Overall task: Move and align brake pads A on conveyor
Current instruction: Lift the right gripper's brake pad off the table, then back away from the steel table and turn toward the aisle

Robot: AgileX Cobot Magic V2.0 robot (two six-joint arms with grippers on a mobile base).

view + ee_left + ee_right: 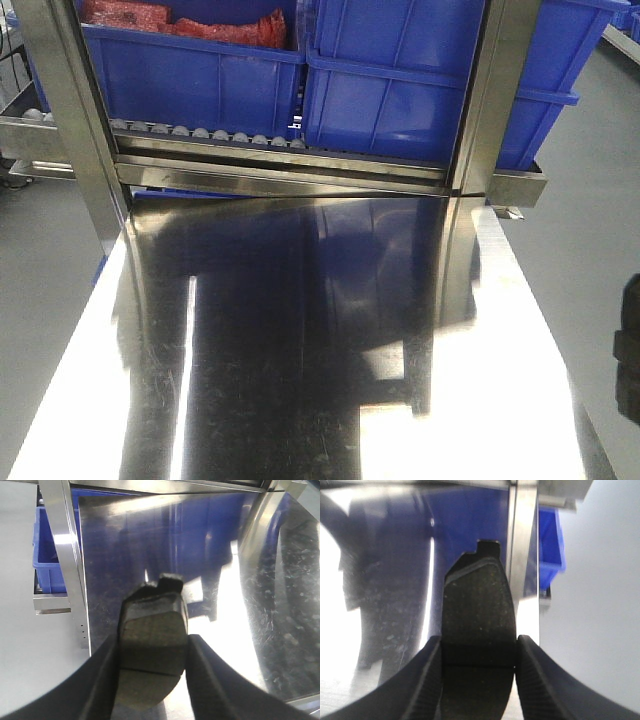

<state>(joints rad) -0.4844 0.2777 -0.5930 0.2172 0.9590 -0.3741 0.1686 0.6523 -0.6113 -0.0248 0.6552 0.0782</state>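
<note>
Carry step: each arm holds a pad over the steel table, conveyor out of view.

Nearest, the left gripper (154,652) is clenched on the first brake pad (150,625) and the right gripper (479,650) on the second brake pad (477,605), both over the steel table (300,350). Blue bins (200,70) stand beyond the table's far edge. Next, both pads likely need carrying to the conveyor and setting down in line.
</note>
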